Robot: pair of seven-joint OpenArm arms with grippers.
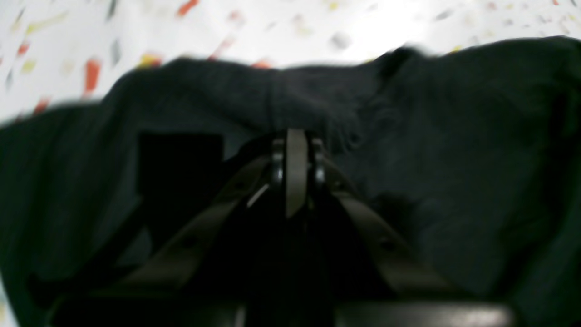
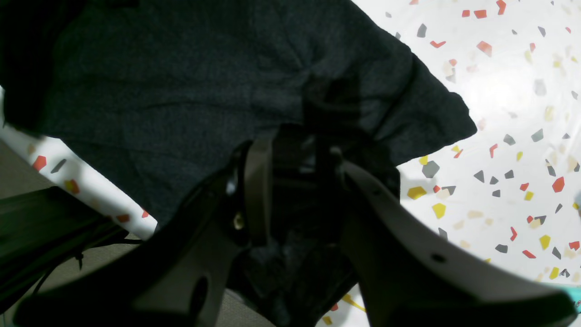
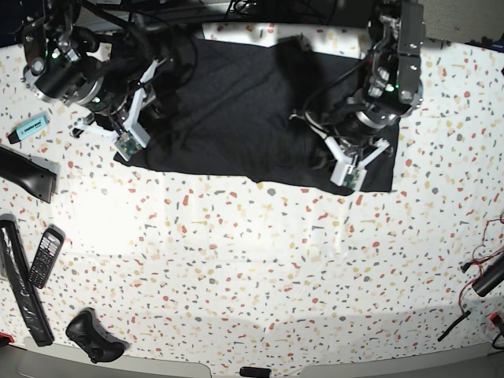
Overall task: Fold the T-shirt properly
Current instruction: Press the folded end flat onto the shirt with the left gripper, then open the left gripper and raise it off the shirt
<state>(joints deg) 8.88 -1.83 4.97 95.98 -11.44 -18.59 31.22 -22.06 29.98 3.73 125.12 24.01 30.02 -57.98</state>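
T-shirt [image 3: 236,118] lies on the far half of the bench [image 3: 260,260], spread wide between both arms, plain black side up, no print visible. Near hem runs roughly straight from left to right; fabric bunched and creased around the middle-right.

Left gripper [image 1: 296,150] is at the shirt's right side in the base view [image 3: 327,157], low over the cloth. Left wrist view is blurred, but the 2 fingers sit pressed together with a ridge of black fabric lying below the tips: shut on nothing, above the T-shirt [image 1: 454,159].

Right gripper [image 2: 295,154] is at the shirt's left edge in the base view [image 3: 150,87]. Right wrist view: fingers part-spread with nothing in the gap between them and the T-shirt lying down below, so it is empty. A corner of cloth sticks out to the right over the speckled bench [image 2: 499,136].

Off the shirt, all well apart from it:
- turquoise marker [image 3: 30,127], far left
- black phone with keypad [image 3: 45,256], near left
- long black bar [image 3: 20,287] just beside the phone
- black game controller [image 3: 94,337], near-left edge
- cables [image 3: 480,272] at the right edge
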